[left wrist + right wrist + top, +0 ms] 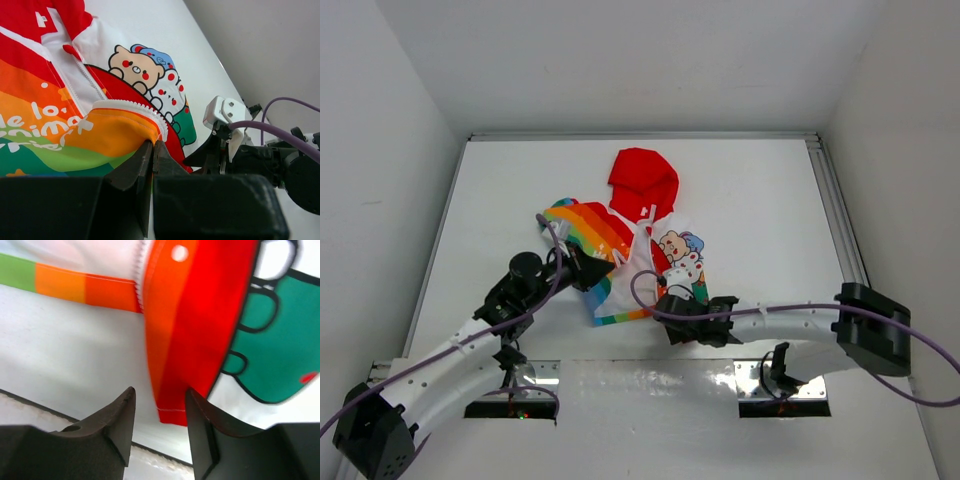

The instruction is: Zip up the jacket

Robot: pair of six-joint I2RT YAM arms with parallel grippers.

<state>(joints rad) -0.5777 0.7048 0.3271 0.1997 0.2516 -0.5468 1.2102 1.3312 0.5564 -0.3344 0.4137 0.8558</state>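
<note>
While left tool (pixel 152 145) clamps jacket (pixel 642 180) zipper edge (pixel 130 104), right tool (pixel 161 392) spread apart at red hem (pixel 172 412).

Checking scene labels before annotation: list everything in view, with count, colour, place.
jacket: one; red hood, rainbow stripes, white cartoon front; mid-table, lower zipper open.
table: one; white; under everything.
rail: one; silver; table's right edge.
walls: three; white; left, back, right.
cables: one per arm; purple; looping along each.
arms: two; white and black; near edge, reaching for the jacket.
left tool: one; black; shut on the rainbow panel's zipper edge.
right tool: one; black; open at the red bottom corner.
</note>
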